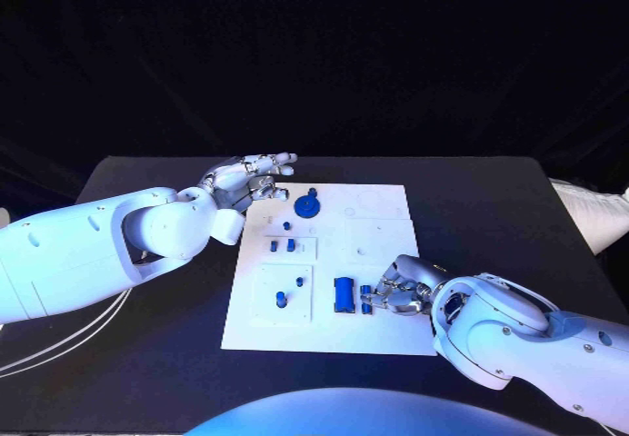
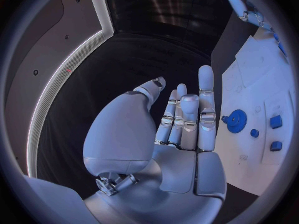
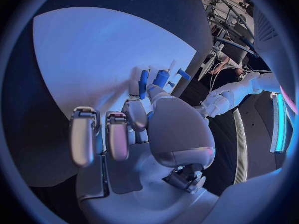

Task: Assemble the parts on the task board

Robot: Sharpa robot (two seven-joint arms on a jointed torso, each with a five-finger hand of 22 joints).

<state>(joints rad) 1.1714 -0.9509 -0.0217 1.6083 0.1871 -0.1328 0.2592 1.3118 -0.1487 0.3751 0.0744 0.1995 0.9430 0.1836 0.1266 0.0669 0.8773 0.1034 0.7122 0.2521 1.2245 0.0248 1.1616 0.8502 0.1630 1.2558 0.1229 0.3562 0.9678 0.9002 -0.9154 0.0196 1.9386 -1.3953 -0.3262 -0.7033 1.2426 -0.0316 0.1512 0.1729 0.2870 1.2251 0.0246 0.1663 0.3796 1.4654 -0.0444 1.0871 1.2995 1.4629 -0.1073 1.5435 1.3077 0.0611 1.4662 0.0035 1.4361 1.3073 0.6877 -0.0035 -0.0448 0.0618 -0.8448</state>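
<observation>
Head view: task board (image 1: 380,331) sits mid black surface (image 1: 524,209). Left hand (image 1: 246,178) is over the surface just off the board's far-left corner, fingers spread, grasping nothing. Next to it on the board, a round blue gear part (image 1: 308,205). Below that, two small blue parts (image 1: 281,245) in a square recess. Lower left recess holds a blue peg (image 1: 282,298) and a smaller blue piece (image 1: 300,282). Right hand (image 1: 401,289) is above the board near its lower right, fingers curled, beside a long blue block (image 1: 344,294) and a small blue part (image 1: 367,308). Looks like the fingertips touch that small part, but contact isn't clear from here.

Left wrist view: left hand (image 2: 181,129) released, fingers straight and apart, nothing in the palm. Board (image 2: 261,79) lies beside it, with gear part (image 2: 236,120) close to the fingers and three small blue parts past it: (image 2: 254,133), (image 2: 275,121), (image 2: 276,146).

Right wrist view: right hand (image 3: 134,134) palm-down over the board (image 3: 93,55). Two fingers are lifted clear, the others reach down to the blue block (image 3: 144,82) and a second blue part (image 3: 161,78). Third blue piece (image 3: 184,74) sits just beyond. Can't tell whether the hand is actually pinching a part or just held above it.
</observation>
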